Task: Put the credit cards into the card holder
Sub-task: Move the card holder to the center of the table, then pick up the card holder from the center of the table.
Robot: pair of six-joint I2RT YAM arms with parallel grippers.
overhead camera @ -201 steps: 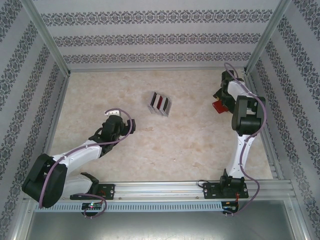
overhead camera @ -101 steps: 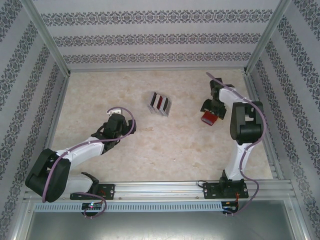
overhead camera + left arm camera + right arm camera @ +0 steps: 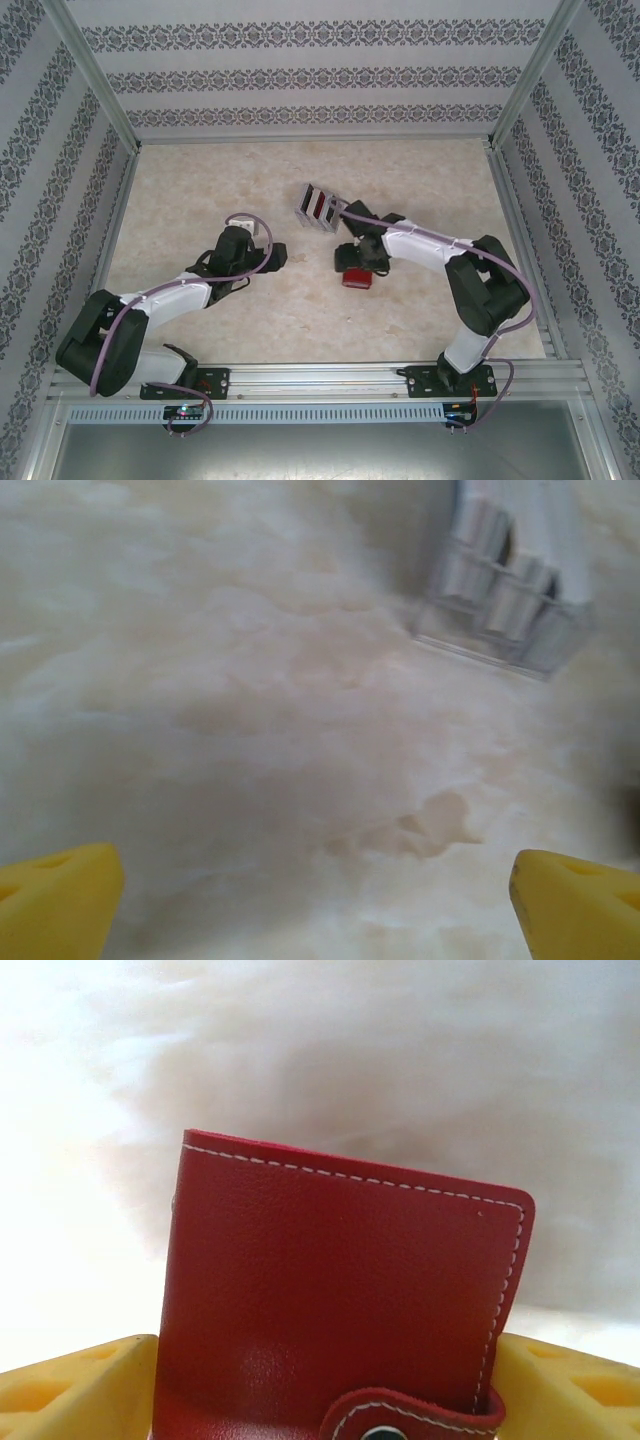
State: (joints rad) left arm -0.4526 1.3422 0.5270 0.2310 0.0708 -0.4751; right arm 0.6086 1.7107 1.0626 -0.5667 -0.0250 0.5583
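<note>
We see right gripper (image 3: 325, 1370) clamped on the snapped-shut card holder (image 3: 340, 1260) near the credit cards (image 3: 320, 207) on the table (image 3: 200, 180), left gripper (image 3: 315, 890) spread empty; pinched at one end, it may twist or slip during opening.

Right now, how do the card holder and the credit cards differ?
The card holder is red, closed, and gripped between the fingers of the right gripper; the credit cards are black, white and red, standing side by side in a clear rack on the table, untouched. Both are small flat rectangles.
</note>
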